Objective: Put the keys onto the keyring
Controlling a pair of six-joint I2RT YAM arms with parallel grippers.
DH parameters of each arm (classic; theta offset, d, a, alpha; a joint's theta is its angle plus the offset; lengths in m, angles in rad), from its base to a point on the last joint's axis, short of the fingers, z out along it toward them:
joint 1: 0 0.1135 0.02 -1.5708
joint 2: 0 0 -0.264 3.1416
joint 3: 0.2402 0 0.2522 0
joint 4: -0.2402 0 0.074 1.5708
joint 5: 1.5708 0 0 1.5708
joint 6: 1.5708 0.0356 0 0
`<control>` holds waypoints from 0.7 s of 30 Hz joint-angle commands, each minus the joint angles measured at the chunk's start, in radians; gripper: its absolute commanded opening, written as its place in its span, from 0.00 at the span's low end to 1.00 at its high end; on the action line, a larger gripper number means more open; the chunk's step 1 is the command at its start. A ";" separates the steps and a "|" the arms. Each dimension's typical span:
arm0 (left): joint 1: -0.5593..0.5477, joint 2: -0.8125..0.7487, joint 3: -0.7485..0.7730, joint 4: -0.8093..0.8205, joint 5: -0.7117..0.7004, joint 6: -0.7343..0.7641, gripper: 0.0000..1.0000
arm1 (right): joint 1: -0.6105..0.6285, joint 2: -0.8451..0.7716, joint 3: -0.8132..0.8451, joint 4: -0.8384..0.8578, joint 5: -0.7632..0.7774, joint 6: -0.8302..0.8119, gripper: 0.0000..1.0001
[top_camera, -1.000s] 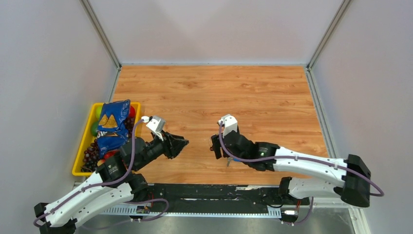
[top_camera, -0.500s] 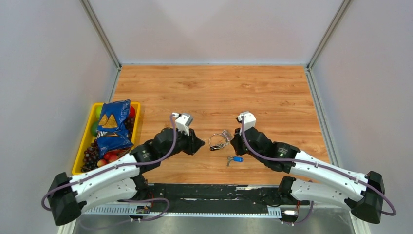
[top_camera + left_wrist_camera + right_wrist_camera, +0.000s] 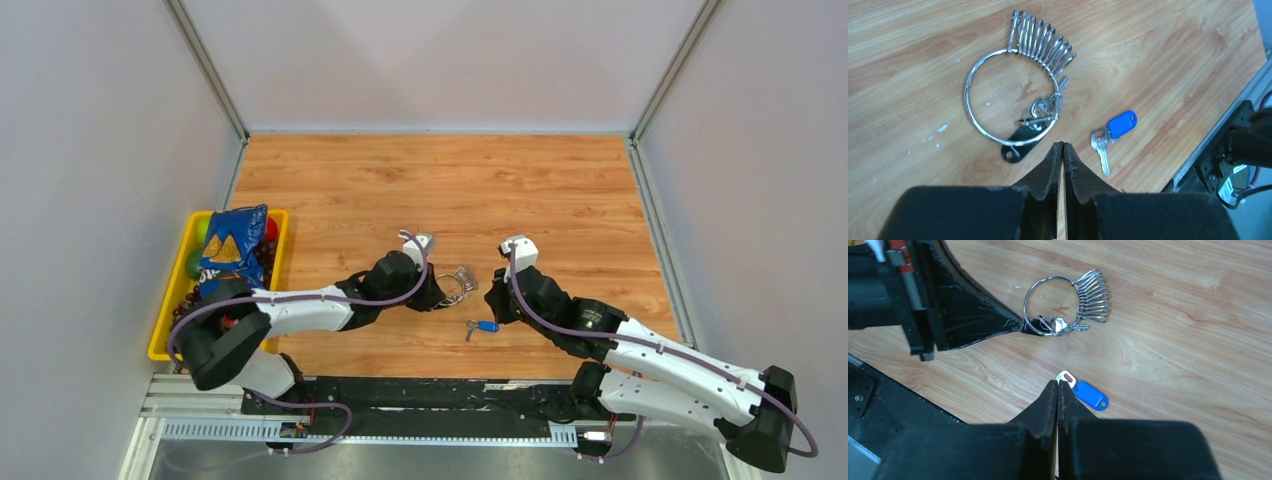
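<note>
Keyring (image 3: 967, 95) lies flat mid wooden table (image 3: 560, 190). Row of clips (image 3: 1043, 42) fanned along one side, black tag (image 3: 1020, 142) and small keys bunched opposite. Left gripper (image 3: 1063, 145) fingers pressed almost together, nothing between, tips just beside ring. Blue-headed key (image 3: 1122, 123) lies apart from ring, off it. Right gripper (image 3: 1058, 384) pressed tight, nothing seen pinched, tips over that key's silver end.

**Key's blade lost behind closed fingers**

From the right wrist, the blue-tagged key (image 3: 1088, 392) shows only its head and tag. Its blade lies hidden behind the right gripper (image 3: 1057, 384). The black tag (image 3: 1032, 328) on the keyring (image 3: 1052, 278) is mostly covered by the left gripper (image 3: 1020, 325). From above, the ring's keys are too small to tell apart.
</note>
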 commanded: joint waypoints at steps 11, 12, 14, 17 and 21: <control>0.126 0.255 0.119 0.110 0.053 -0.014 0.08 | -0.009 -0.062 -0.045 0.022 -0.059 0.039 0.00; 0.129 0.268 0.132 0.099 0.050 -0.008 0.08 | -0.009 -0.061 -0.047 0.024 -0.059 0.039 0.00; 0.138 0.284 0.147 0.073 0.048 -0.005 0.08 | -0.008 -0.063 -0.047 0.025 -0.055 0.038 0.00; 0.148 0.309 0.167 0.032 0.035 0.007 0.08 | -0.009 -0.053 -0.044 0.026 -0.027 0.040 0.00; 0.160 0.346 0.233 -0.053 -0.021 0.048 0.08 | -0.018 0.008 -0.038 0.034 0.009 0.056 0.01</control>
